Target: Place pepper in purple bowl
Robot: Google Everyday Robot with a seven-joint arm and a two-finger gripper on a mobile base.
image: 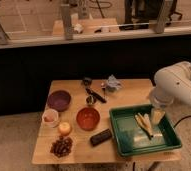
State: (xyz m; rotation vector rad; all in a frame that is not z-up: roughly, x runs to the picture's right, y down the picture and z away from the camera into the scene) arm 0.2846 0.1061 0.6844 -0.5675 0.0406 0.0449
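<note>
**Free room and obstacles on the tabletop (pixel 81 152).** The hand (pixel 157 116) is held over the right part of the green tray (pixel 129 140), well apart from the purple bowl (pixel 58 100); the ground between them is taken up by the orange-red bowl (pixel 88 118), a small cup (pixel 90 100) and a dark utensil (pixel 95 94); the small white bowl (pixel 50 118) is set just in front of the purple bowl; bare wood is left along the front edge and at the rear left corner; the purple bowl is open from above.
</note>
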